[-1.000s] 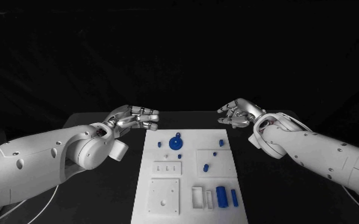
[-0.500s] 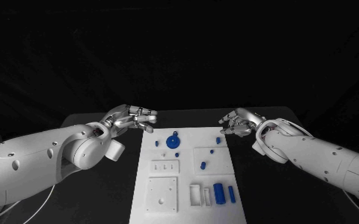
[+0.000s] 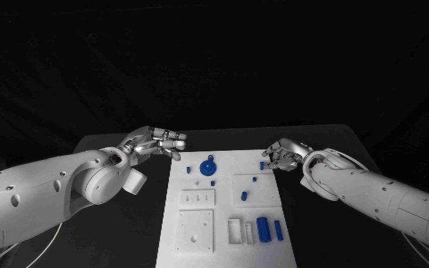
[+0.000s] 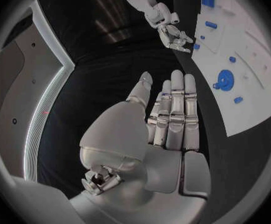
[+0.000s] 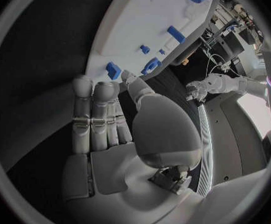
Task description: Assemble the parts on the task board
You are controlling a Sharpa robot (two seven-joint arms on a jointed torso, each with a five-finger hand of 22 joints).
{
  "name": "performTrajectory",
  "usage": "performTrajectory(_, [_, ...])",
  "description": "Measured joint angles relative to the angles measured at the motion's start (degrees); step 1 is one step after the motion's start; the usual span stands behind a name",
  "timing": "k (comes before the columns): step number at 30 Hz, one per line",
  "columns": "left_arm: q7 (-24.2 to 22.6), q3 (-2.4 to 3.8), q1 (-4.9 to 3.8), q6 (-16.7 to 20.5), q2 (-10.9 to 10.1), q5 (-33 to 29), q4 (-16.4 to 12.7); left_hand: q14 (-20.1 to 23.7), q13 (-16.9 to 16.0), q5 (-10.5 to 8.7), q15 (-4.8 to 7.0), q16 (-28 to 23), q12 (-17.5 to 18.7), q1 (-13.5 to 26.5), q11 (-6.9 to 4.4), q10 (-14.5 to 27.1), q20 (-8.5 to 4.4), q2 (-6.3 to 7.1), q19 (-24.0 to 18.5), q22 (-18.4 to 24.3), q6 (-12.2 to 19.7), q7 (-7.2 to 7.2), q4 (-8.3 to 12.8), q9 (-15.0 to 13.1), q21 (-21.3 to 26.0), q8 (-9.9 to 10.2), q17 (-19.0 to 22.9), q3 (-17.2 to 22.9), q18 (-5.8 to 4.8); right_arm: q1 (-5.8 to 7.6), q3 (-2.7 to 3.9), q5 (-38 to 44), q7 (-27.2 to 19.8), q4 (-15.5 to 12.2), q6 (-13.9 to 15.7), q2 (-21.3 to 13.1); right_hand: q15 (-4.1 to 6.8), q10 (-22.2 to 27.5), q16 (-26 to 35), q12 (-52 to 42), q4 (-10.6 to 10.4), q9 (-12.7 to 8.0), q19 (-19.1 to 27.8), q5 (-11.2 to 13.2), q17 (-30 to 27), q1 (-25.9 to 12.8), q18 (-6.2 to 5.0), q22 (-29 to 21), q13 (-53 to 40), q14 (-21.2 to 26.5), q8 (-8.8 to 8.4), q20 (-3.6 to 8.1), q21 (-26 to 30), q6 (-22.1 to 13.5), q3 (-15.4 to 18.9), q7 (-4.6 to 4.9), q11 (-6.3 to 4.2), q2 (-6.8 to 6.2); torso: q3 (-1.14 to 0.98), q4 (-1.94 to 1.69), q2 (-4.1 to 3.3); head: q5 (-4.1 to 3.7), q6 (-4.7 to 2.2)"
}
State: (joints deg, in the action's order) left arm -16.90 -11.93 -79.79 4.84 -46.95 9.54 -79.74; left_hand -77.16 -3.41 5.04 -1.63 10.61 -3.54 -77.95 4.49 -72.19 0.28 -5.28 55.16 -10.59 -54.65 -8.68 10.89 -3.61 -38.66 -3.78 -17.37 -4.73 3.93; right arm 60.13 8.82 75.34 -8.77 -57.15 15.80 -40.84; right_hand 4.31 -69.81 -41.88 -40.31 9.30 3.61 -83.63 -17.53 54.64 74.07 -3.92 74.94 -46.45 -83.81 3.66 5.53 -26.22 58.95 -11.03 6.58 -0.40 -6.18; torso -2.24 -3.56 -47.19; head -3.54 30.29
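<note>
— Nearest first?
— Blue cylinder (image 3: 264, 229) at the task board's (image 3: 198, 233) near end, well short of both hands; blue gear (image 3: 207, 169) just inward of the left hand (image 3: 159, 142).
— The fingers?
— Left ones straight, close together, holding nothing; right hand (image 3: 283, 155) beside a small blue part (image 3: 263, 165), grip unclear.
</note>
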Motion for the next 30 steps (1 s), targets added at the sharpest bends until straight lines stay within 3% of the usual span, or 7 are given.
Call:
performTrajectory(2, [0.08, 0.0, 0.03, 0.0, 0.0, 0.11, 0.0, 0.0, 0.0, 0.0, 0.0, 0.0, 0.0, 0.0, 0.0, 0.0, 0.01, 0.0, 0.0, 0.0, 0.0, 0.0, 0.0, 0.0, 0.0, 0.0, -0.04, 0.0, 0.01, -0.09, 0.0, 0.28, 0.0, 0.29, -0.01, 0.07, 0.0, 0.01, -0.16, 0.0, -0.06, 0.0, 0.0, -0.23, 0.01, 0.0, 0.0, 0.0, -0.05, 0.0, 0.0, 0.0, 0.0, -0.47, 0.29, 0.04, 0.01, 0.0, -0.14, -0.07, -0.04, -0.05, -0.15])
performTrajectory(12, [0.4, 0.0, 0.13, 0.02, -0.12, 0.35, -0.08, 0.4, 0.01, 0.0, -0.01, 0.0, 0.0, 0.23, 0.0, 0.01, 0.21, -0.23, -0.2, 0.01, 0.0, 0.0, 0.0, 0.0, 0.0, 0.0, -0.05, 0.0, 0.02, -0.7, 0.05, 1.05, 0.21, 1.99, -0.35, 0.94, -0.03, 0.21, -0.16, 0.23, -0.85, 0.05, 0.43, -1.11, 0.09, 0.38, 0.01, -0.01, -0.22, 0.43, 0.0, -0.43, 0.37, -1.13, 3.11, 0.12, 0.2, 0.37, -0.24, -0.3, -0.09, -0.03, 0.03])
performTrajectory(22, [0.62, 0.0, 0.13, 0.04, -0.38, 0.42, -0.25, 0.4, 0.02, 0.0, -0.01, 0.0, 0.0, 0.23, 0.01, 0.01, 0.21, -0.23, -0.2, 0.01, 0.0, 0.0, 0.0, 0.01, 0.0, 0.0, -0.04, 0.0, 0.02, -1.61, 0.04, 1.3, 0.38, 3.09, -0.31, 2.22, -0.02, 0.21, -0.37, 0.23, -0.84, 0.05, 0.42, -0.83, 0.15, 0.29, 0.0, -0.01, -0.34, 0.43, 0.0, -0.43, 0.34, -1.13, 3.1, 0.11, 0.2, 0.91, -0.24, -0.43, -0.14, 0.35, 0.34])
performTrajectory(30, [0.74, 0.0, 0.14, 0.05, -0.44, 0.44, -0.38, 0.4, 0.02, 0.0, -0.01, 0.0, 0.0, 0.23, 0.01, 0.01, 0.22, -0.23, -0.2, 0.07, 0.0, 0.0, 0.0, 0.01, 0.0, 0.0, -0.04, 0.0, 0.03, -1.75, 0.05, 1.32, 0.75, 3.72, 0.15, 2.96, -0.02, 0.2, -0.36, 0.23, 0.29, 0.04, 0.42, 0.02, 0.37, -0.39, 0.0, -0.02, -0.53, 0.42, 0.0, -0.43, -0.84, -0.68, 0.7, 0.01, 0.21, 1.6, -0.24, -0.4, -0.14, 0.61, 0.65])
